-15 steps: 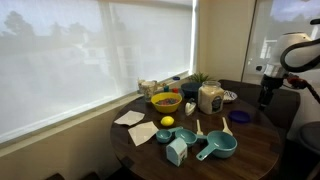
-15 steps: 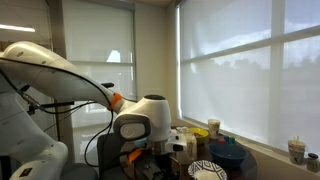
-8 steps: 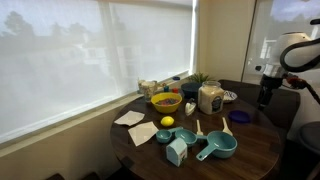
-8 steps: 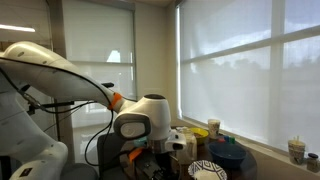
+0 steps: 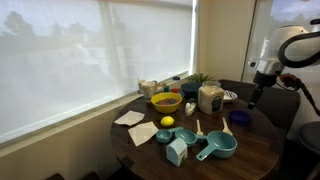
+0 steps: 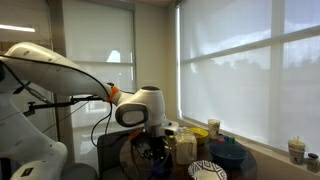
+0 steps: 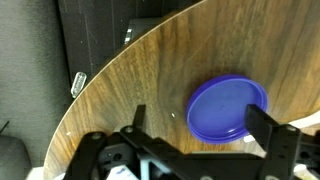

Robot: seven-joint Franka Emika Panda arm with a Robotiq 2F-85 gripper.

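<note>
My gripper is open and holds nothing. It hangs above a round blue lid that lies flat on the dark wooden table. The lid shows between the two black fingers, nearer the right one. In an exterior view the gripper hangs off the white arm at the right, just above and beside the blue lid near the table's far edge. Seen from the other side, the gripper points down under the white wrist.
Across the round table stand a yellow bowl, a lemon, a glass jar, teal measuring cups, a teal box and napkins. The table's curved edge is close on the left. A striped bowl sits near the camera.
The arm has swung in from the table's side, and the gripper now tilts over the blue lid. Nothing on the table has moved.
</note>
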